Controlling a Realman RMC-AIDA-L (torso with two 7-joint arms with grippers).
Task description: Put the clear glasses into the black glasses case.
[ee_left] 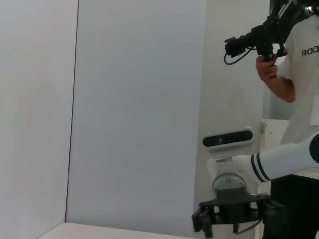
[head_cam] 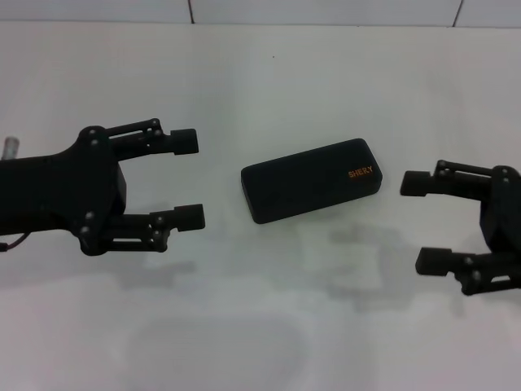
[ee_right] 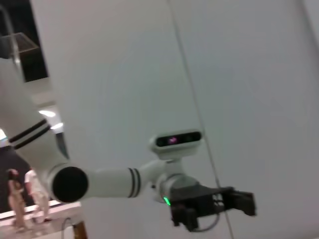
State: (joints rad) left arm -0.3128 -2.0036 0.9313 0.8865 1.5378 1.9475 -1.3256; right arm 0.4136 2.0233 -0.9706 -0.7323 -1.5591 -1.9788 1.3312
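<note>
Head view is showing the black glasses case (head_cam: pixel 313 180) lying closed on the white table (head_cam: pixel 260 326), just right of the frame's centre and slightly above mid-height. The case is sitting at a slant, its right end higher in the frame, with orange lettering (head_cam: pixel 361 173) near that end. The clear glasses are not showing in any of the 3 views.

The left gripper (head_cam: pixel 191 178) is occupying the left side of the frame at mid-height, its 2 fingers spread wide and pointing toward the case, gripping nothing. The right gripper (head_cam: pixel 420 221) is entering from the right edge, slightly lower in the frame, its 2 fingers likewise spread apart and pinching nothing. Both grippers are standing apart from the case, the case lying between them.

Left wrist view is looking away from the table toward a white wall (ee_left: pixel 134 109). It is catching the right gripper (ee_left: pixel 234 216) at the lower right, and a person (ee_left: pixel 294 64) holding a camera rig (ee_left: pixel 251 37) at the upper right. The case is not appearing here.

Right wrist view is showing the left gripper (ee_right: pixel 214 206) low and right of centre on its white arm (ee_right: pixel 114 181), against the same wall. 2 small figures (ee_right: pixel 25 196) are standing at the lower left.
</note>
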